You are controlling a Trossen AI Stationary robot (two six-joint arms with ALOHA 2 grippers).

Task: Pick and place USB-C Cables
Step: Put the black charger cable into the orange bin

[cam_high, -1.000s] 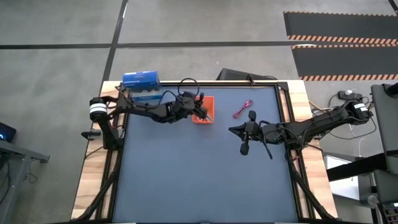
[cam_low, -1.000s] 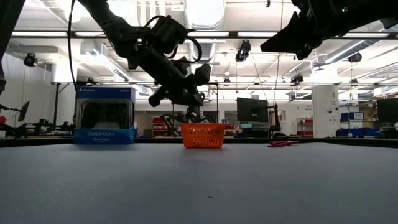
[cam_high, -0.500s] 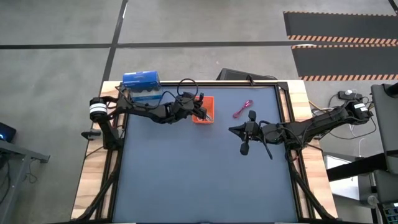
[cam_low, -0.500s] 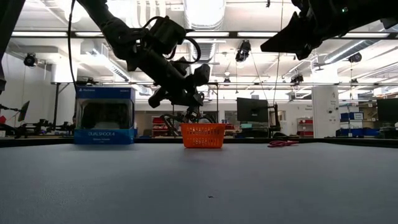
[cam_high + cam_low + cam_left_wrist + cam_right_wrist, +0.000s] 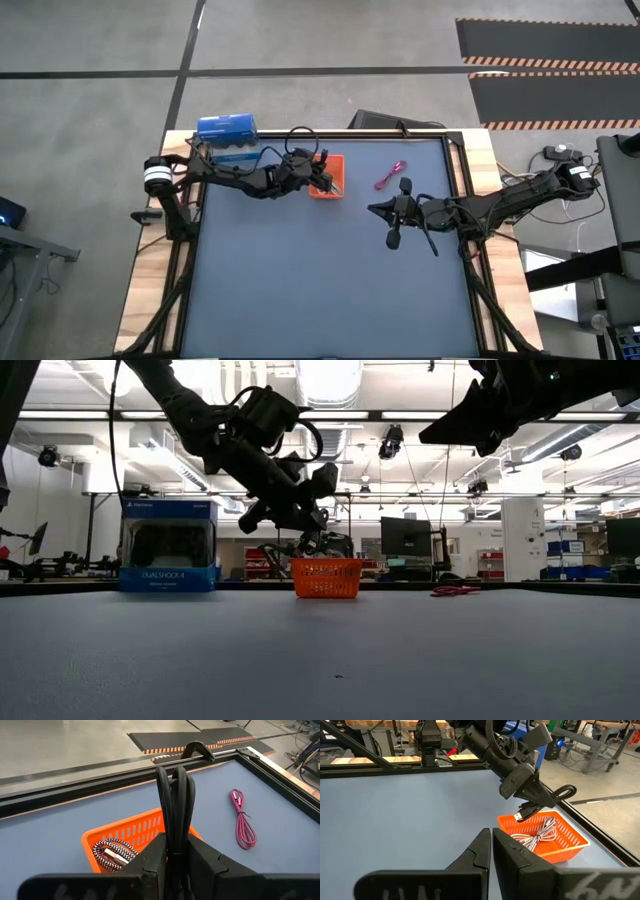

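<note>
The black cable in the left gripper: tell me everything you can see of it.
The black cable is a thin, smooth-looking cord folded into several parallel loops. The left gripper is shut on it, its fingers pinching the bundle so the loops stand up past them. In the right wrist view a plug end dangles just above the orange basket, and the cable is not seen touching it. A silver-grey cable already lies inside.

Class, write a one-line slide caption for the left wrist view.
Left gripper holds a black cable above the orange tray; pink cable lies on the table.
</note>
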